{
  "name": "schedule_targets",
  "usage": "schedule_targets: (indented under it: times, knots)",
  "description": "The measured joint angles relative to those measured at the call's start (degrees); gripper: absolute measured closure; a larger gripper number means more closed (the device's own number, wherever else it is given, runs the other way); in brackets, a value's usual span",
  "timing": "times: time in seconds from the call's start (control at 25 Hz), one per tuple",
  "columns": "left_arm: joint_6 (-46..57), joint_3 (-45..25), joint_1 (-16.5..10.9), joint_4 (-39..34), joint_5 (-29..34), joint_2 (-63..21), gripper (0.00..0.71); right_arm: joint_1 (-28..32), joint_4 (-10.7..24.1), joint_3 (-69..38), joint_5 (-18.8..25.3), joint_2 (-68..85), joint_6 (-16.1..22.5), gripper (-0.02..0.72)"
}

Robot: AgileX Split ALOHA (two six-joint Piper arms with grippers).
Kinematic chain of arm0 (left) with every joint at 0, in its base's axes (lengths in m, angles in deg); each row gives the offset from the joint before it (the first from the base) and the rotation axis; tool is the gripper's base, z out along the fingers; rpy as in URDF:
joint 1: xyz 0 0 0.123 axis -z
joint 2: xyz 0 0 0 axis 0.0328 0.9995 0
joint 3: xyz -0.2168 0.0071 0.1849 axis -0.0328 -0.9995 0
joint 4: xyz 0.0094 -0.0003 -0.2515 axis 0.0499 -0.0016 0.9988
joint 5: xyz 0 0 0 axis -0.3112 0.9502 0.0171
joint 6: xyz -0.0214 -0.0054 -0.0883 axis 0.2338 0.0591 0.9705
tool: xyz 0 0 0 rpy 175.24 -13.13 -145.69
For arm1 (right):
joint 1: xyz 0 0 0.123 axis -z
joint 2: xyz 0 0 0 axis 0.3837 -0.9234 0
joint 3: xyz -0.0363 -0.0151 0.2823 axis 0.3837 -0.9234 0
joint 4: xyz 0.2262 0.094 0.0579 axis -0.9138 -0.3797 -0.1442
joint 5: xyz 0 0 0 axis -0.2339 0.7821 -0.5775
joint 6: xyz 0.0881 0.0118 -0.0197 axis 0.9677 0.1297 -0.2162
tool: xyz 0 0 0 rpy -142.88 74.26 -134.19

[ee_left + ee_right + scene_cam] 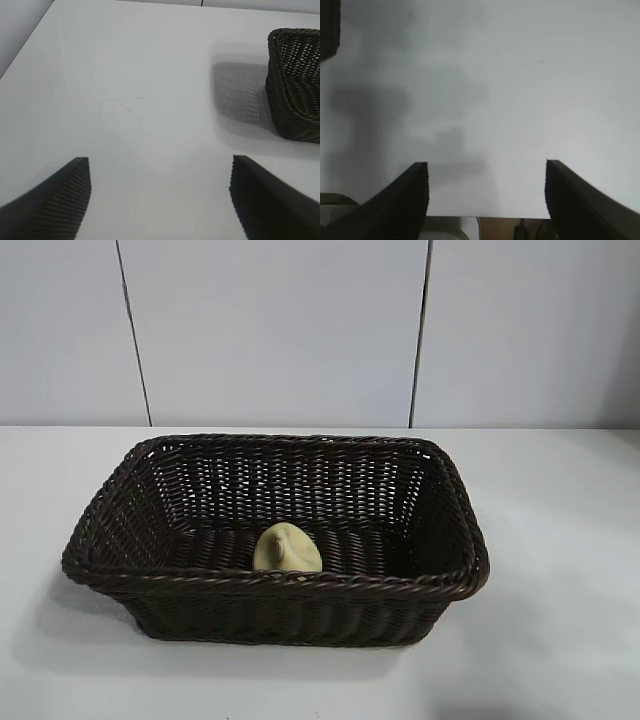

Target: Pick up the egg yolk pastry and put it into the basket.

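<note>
The egg yolk pastry (287, 548) lies inside the wicker basket (275, 582) by its near wall, while the left gripper (160, 195) and right gripper (486, 195) both hang wide open and empty above the white table (560, 540).

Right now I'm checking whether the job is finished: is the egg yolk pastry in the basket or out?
In. The egg yolk pastry lies on the floor of the basket, near its front wall.

The left gripper (160, 200) hangs wide open over the bare white table (125, 75), the wicker basket's (295, 85) corner well apart from it.
</note>
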Motion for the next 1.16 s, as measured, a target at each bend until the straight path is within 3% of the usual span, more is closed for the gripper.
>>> schedule_targets:
  times: [0.68, 1.16]
  knots:
    - [0.0, 0.0, 0.0, 0.0, 0.0, 0.0, 0.149, 0.0, -0.2, -2.3, 1.7, 34.1, 0.0, 0.220]
    - [0.0, 0.0, 0.0, 0.0, 0.0, 0.0, 0.149, 0.0, -0.2, -2.3, 2.1, 35.7, 0.0, 0.220]
